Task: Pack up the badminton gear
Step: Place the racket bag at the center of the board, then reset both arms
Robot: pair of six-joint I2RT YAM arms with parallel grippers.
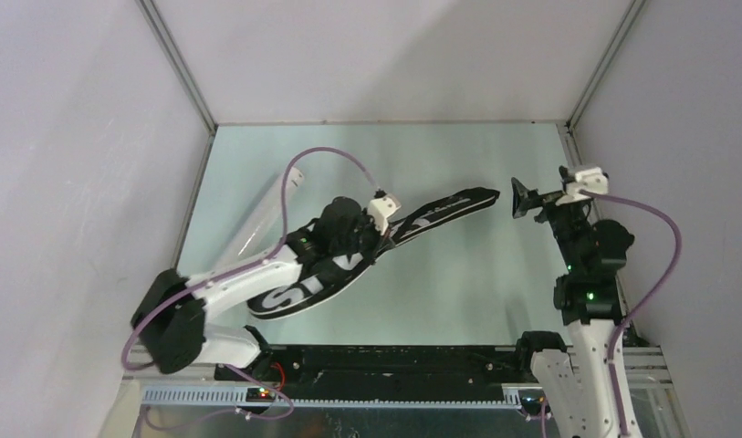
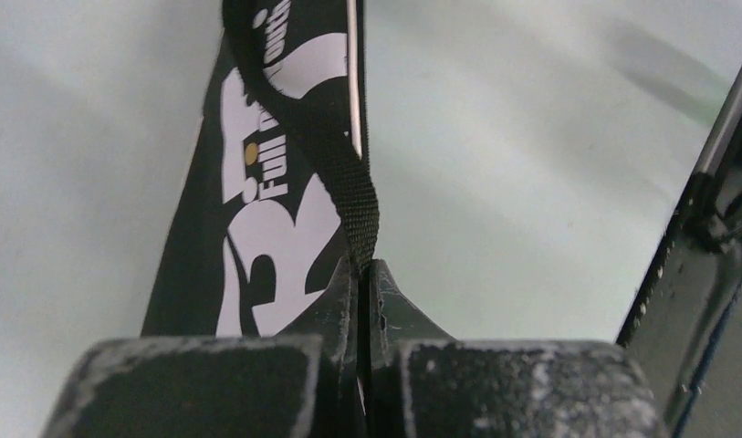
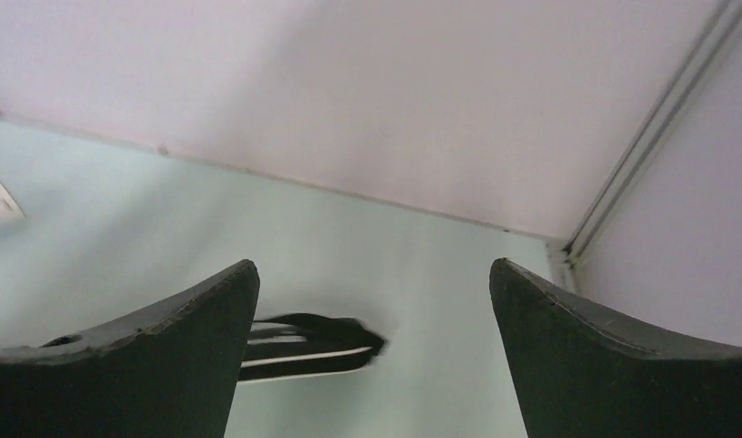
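One black racket-shaped bag [image 1: 440,208] with white lettering lies diagonally across the middle of the overhead view, its wide end at the lower left and its narrow end pointing to the upper right. One black webbing strap [image 2: 353,182] runs from it. One long pale tube [image 1: 268,214] lies slanted to the left of the bag, in the upper-left part of the surface; the left arm covers its lower end, so I cannot tell whether tube and bag touch.

Two arms are in view. The left pincer [image 2: 365,272] sits over the bag's middle with its jaws pressed together, pinching the strap between them. The right pincer [image 1: 522,201] is held just off the bag's narrow end, to the right of it and apart from it, with its jaws spread wide and nothing between them; its own camera shows that end of the bag lying flat below.

One pale green surface [image 1: 458,283] carries everything. Plain pale grey walls [image 1: 376,55] close it in on three sides, with metal posts [image 1: 177,64] in the two far corners.
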